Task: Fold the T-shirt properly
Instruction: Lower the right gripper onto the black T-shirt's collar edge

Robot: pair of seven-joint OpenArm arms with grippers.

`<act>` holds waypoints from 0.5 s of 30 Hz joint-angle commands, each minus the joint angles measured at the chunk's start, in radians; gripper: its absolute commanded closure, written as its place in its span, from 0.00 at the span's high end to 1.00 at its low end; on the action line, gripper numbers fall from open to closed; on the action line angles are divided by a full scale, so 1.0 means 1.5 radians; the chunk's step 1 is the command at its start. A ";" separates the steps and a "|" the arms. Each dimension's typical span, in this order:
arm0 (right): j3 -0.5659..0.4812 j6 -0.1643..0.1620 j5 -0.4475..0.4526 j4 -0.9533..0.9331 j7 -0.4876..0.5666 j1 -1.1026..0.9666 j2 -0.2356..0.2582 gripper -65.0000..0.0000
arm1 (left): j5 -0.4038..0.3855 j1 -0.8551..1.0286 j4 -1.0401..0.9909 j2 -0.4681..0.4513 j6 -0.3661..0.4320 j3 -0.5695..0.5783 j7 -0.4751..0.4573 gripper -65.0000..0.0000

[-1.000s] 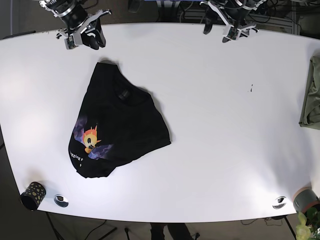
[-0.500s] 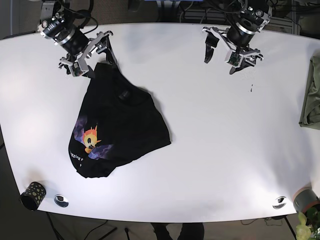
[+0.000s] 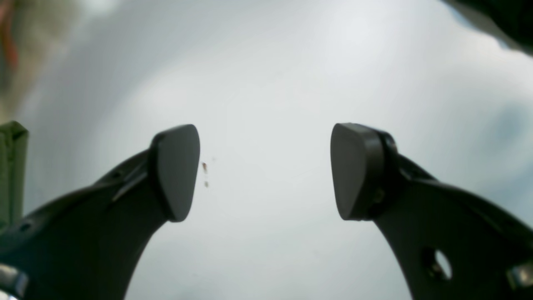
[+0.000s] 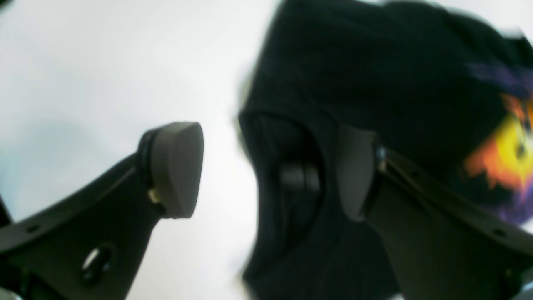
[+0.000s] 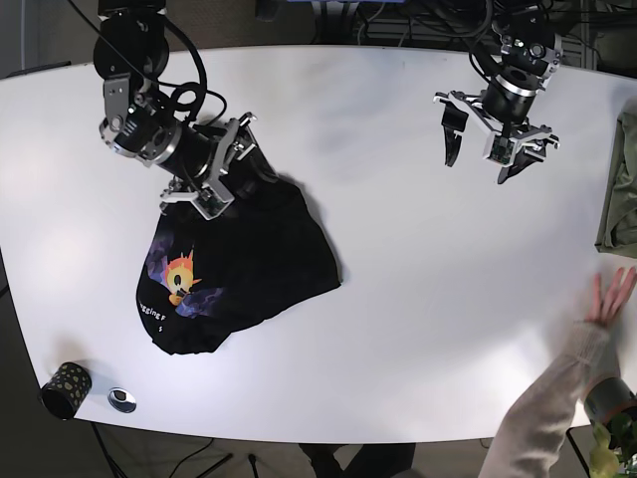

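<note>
The black T-shirt (image 5: 249, 264) with a flame print lies crumpled on the left half of the white table (image 5: 418, 299). My right gripper (image 5: 242, 175) is open and low over the shirt's top edge. In the right wrist view the right gripper (image 4: 270, 171) straddles the edge of the shirt (image 4: 374, 62): one finger is over the dark cloth, the other over bare table. It holds nothing. My left gripper (image 5: 485, 159) is open and empty over bare table at the far right. It also shows in the left wrist view (image 3: 264, 171) with its jaws wide apart.
A folded green garment (image 5: 622, 189) lies at the table's right edge; it also shows in the left wrist view (image 3: 10, 166). A person's hand and sleeve (image 5: 597, 329) reach in at the bottom right. A dotted cup (image 5: 65, 388) and a metal disc (image 5: 121, 399) sit at the front left.
My right arm has come forward from the back edge to over the shirt's top. My left arm has moved right and forward. A person's arm has come in at the bottom right.
</note>
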 commanded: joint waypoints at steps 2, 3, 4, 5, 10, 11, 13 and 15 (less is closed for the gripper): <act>-0.051 0.001 -0.063 -0.033 0.014 0.039 -0.013 0.71 | -0.008 -0.008 0.012 0.002 0.000 -0.020 -0.014 0.71; -0.059 0.001 -0.077 -0.044 0.015 0.048 -0.017 0.71 | -0.008 -0.009 0.012 0.002 0.000 -0.023 -0.014 0.71; -0.069 0.001 -0.096 -0.058 0.016 0.059 -0.024 0.71 | -0.008 -0.009 0.012 0.002 0.000 -0.025 -0.014 0.71; -0.078 0.001 -0.115 -0.077 0.017 0.069 -0.034 0.71 | -0.008 -0.009 0.012 0.001 0.000 -0.026 -0.014 0.71; -0.088 0.001 -0.155 -0.155 0.033 0.111 -0.058 0.71 | -0.008 -0.009 0.011 0.001 0.000 -0.030 -0.014 0.71; -0.089 0.001 -0.160 -0.178 0.048 0.120 -0.061 0.71 | -0.008 -0.009 0.011 0.001 0.000 -0.030 -0.014 0.71; -0.090 0.001 -0.161 -0.210 0.068 0.130 -0.061 0.71 | -0.008 -0.009 0.011 0.001 0.000 -0.030 -0.014 0.71; -0.094 0.001 -0.159 -0.241 0.083 0.141 -0.061 0.71 | -0.008 -0.008 0.010 0.001 0.000 -0.030 -0.014 0.71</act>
